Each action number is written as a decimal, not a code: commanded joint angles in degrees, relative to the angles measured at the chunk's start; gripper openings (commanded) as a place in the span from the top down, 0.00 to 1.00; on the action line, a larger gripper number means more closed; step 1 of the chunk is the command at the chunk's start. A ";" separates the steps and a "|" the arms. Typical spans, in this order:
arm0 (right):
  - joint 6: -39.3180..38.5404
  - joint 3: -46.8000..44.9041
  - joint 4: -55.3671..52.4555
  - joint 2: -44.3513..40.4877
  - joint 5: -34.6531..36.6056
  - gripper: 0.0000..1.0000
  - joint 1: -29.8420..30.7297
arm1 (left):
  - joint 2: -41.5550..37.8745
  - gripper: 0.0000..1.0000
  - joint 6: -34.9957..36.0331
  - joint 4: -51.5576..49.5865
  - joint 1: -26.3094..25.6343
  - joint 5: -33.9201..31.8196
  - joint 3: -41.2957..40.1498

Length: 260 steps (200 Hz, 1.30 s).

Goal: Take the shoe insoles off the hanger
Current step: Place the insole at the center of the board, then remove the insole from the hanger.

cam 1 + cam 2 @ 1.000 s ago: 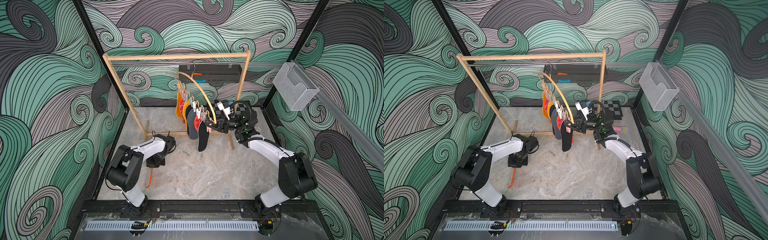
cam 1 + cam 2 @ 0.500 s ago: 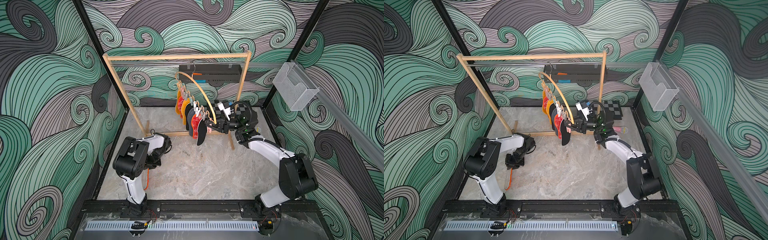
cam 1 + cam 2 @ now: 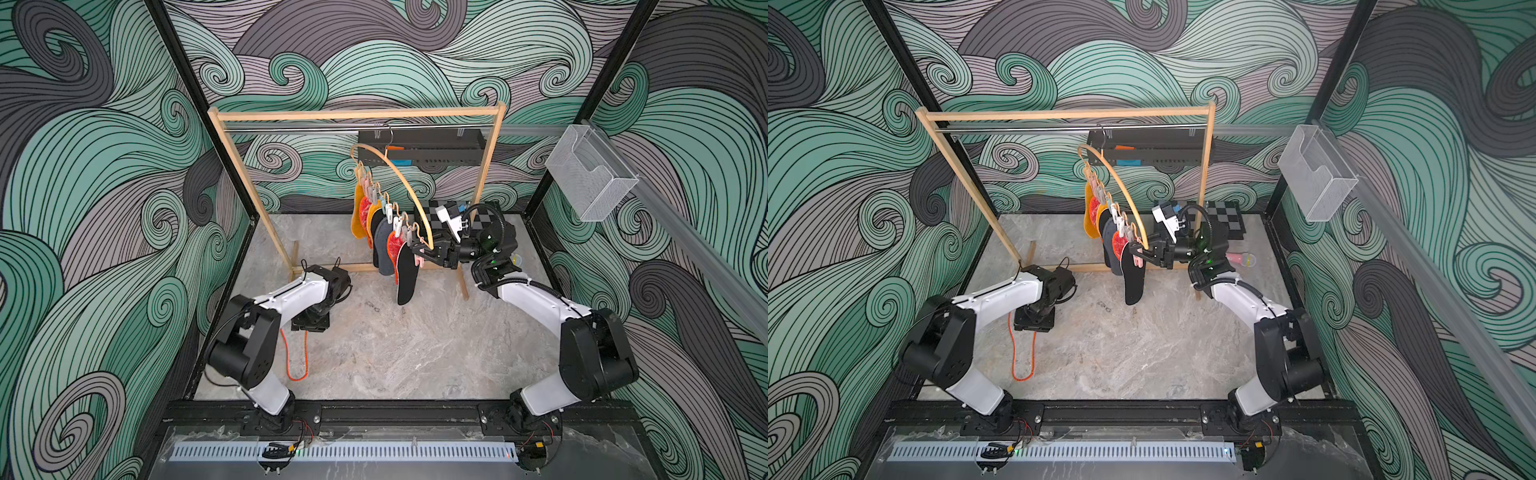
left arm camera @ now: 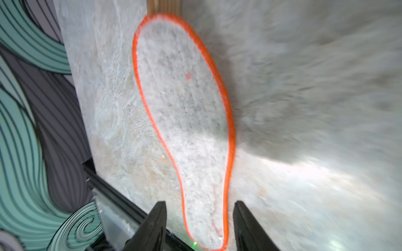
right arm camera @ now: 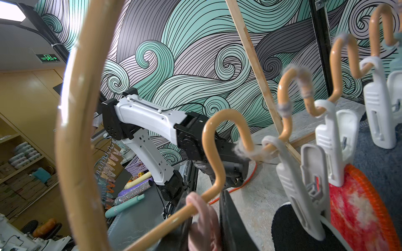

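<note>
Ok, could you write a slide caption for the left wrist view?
Left gripper, jaws apart, over the pale orange-edged insole lying flat on the marble tabletop.

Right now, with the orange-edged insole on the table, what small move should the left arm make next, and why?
Probably lift the left pincer clear: its jaws stand apart beside the orange-edged insole, which lies flat on the table. The right pincer holds the hanger by its end, where a black insole hangs.

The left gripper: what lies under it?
A pale insole with orange edging, flat on the marble floor, below the open left gripper. In both top views the gripper covers one end of it.
</note>
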 commanded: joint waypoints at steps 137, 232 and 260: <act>-2.84 -1.00 -3.41 -2.14 0.53 0.86 -0.11 | -48.80 0.51 11.98 18.10 -3.01 22.86 -9.82; -13.38 -5.17 -7.63 -4.34 2.17 0.46 -0.20 | -47.82 0.52 12.08 17.99 -3.01 23.66 -9.90; -20.32 -8.62 -8.42 -5.52 4.72 0.43 -0.54 | -47.81 0.52 12.08 18.00 -3.08 23.74 -9.98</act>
